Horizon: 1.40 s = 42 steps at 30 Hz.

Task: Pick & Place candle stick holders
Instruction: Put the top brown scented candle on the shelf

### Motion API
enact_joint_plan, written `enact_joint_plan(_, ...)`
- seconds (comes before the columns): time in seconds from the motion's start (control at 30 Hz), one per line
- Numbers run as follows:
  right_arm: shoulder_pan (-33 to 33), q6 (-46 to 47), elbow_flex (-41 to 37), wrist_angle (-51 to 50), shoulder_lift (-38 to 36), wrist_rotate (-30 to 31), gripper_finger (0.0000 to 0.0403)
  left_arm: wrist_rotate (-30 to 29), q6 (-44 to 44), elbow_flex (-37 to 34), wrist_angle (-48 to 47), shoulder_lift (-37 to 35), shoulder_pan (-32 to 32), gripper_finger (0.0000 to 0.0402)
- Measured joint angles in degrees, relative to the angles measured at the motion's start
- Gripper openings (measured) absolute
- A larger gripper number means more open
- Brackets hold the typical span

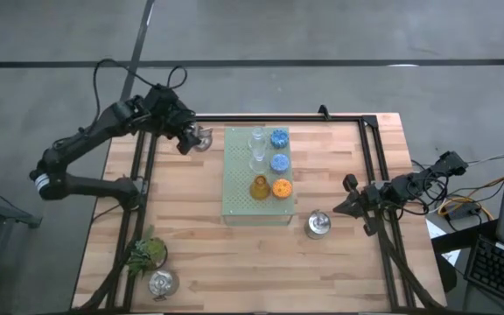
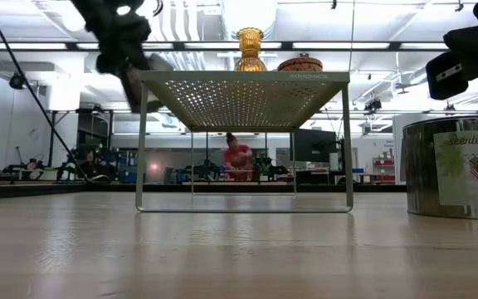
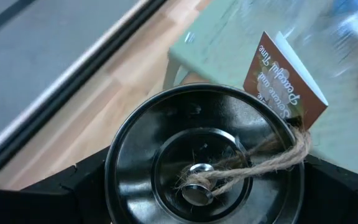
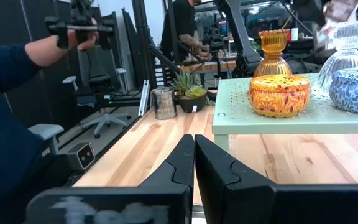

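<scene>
My left gripper (image 1: pixel 196 138) is shut on a shiny silver holder (image 1: pixel 203 138), lifted beside the far left corner of the pale green board (image 1: pixel 239 203). On the board stand two clear glass holders (image 1: pixel 257 147), two blue ones (image 1: pixel 279 150), an amber one (image 1: pixel 260 186) and an orange one (image 1: pixel 282 187). A second silver holder (image 1: pixel 318 225) stands on the table right of the board. A third (image 1: pixel 162 282) stands at the near left. My right gripper (image 1: pixel 344 203) is shut and empty, just right of the second silver holder. My left gripper holds the silver holder by its round outer wall (image 3: pixel 114 163), pinched with one finger (image 3: pixel 73 186) on either side. The fingers slant down from the table's left. The holder is lifted clear, its lidded top toward the wrist, with a twine and brown tag (image 3: pixel 281 74) tied to the lid's knob.
A potted green plant stands by the near-left silver holder. Black frame rails (image 1: pixel 376 175) run along the table's left, far and right sides. A person's sleeve and hand (image 4: pixel 48 50) show beyond the table in the right wrist view.
</scene>
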Motion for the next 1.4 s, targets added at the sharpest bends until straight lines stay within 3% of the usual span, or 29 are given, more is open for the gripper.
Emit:
enact_joint_plan(0.4, 0.0, 0.0, 0.0, 0.0, 0.0, 0.0, 0.0009, -5.2, 0.4, 20.5, -8.3, 15.7, -7.5, 0.0363)
enact_joint_plan(0.6, 0.0, 0.0, 0.0, 0.0, 0.0, 0.0, 0.0009, -6.4, 0.8, 27.2, -10.1, 23.2, -10.3, 0.0363)
enact_joint_plan(0.93, 0.0, 0.0, 0.0, 0.0, 0.0, 0.0, 0.0009, -6.6, 1.5, 30.0, -10.4, 30.6, -12.0, 0.0363)
enact_joint_plan(1.4, 0.0, 0.0, 0.0, 0.0, 0.0, 0.0, 0.0009, -6.6, 0.6, 30.0, -9.2, 32.5, -12.6, 0.0366)
